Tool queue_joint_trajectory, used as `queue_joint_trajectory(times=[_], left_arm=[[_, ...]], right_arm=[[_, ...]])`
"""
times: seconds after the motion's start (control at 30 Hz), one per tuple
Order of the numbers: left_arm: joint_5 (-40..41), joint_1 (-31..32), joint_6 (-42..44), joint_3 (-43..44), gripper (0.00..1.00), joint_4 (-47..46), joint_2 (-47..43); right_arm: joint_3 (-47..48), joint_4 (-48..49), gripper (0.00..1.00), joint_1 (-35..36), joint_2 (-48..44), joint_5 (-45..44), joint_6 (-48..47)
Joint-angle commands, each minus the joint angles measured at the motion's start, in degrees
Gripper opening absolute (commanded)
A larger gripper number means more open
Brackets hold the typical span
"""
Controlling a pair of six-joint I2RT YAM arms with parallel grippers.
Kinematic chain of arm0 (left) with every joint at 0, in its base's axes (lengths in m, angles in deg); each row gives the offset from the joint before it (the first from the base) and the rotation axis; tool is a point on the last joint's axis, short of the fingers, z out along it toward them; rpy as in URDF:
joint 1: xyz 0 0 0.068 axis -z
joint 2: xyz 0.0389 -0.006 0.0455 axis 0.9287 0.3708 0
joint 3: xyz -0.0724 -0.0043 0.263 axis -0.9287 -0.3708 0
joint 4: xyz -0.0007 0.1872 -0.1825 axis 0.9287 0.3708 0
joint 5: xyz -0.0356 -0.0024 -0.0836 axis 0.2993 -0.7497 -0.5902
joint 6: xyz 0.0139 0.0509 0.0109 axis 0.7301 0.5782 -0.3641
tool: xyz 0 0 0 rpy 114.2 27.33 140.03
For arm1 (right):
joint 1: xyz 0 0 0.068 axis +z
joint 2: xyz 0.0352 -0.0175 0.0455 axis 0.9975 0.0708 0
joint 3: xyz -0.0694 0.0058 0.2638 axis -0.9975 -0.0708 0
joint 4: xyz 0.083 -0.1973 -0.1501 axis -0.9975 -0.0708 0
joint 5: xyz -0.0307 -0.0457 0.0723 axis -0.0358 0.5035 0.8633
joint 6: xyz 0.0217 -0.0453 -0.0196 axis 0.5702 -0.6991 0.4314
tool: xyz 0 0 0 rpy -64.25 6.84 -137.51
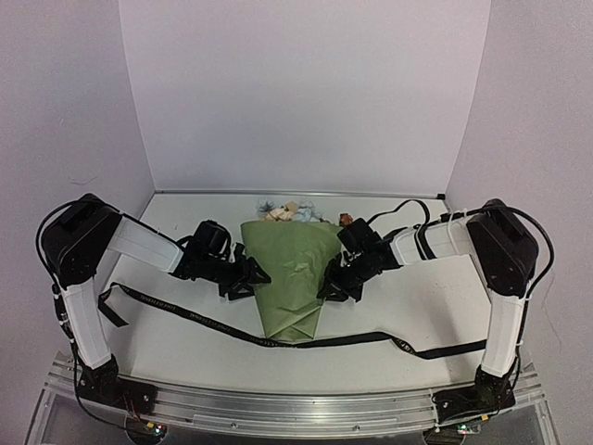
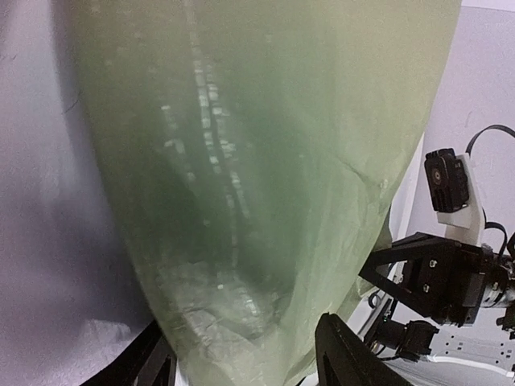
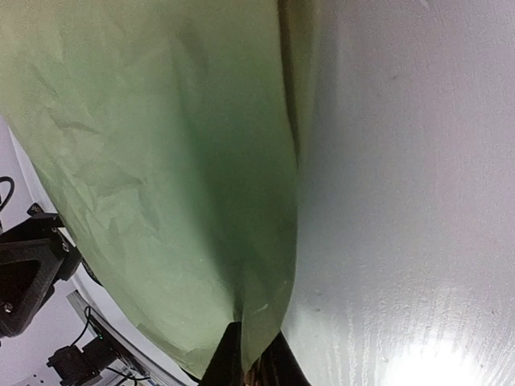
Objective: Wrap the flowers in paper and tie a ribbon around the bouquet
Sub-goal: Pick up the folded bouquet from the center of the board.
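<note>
The bouquet lies mid-table as an olive-green paper cone, narrow end toward me. The flowers' pale blue and cream heads stick out of its far, wide end. The black ribbon runs across the table under the cone's tip. My left gripper is at the cone's left edge. In the left wrist view it stands open, with the paper bulging between its fingers. My right gripper is at the right edge. In the right wrist view it is shut on a fold of the paper.
White walls close in the table at the back and both sides. A brownish flower head lies by the right arm's wrist. The ribbon's right end trails toward the right arm's base. A metal rail runs along the near edge.
</note>
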Motion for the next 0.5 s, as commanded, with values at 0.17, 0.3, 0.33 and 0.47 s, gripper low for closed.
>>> queue_joint_trajectory(times=[0.17, 0.3, 0.33, 0.47], left_arm=[[-1.97, 0.15, 2.37, 7.49, 0.51, 5.51, 1.47], [-3.65, 0.15, 1.95, 8.32, 0.47, 7.34, 0.73], [-4.11, 0.15, 1.90, 8.66, 0.46, 7.84, 0.64], [-5.00, 0.16, 2.45, 10.86, 0.44, 11.28, 0.64]], right_arm=[[6.25, -4.31, 0.01, 0.08, -0.67, -1.23, 3.54], [6.54, -6.13, 0.00, 0.10, -1.89, -1.01, 5.43], [6.74, -6.77, 0.00, 0.08, -2.12, -1.08, 5.84], [7.89, -9.43, 0.00, 0.07, -2.62, -1.52, 7.35]])
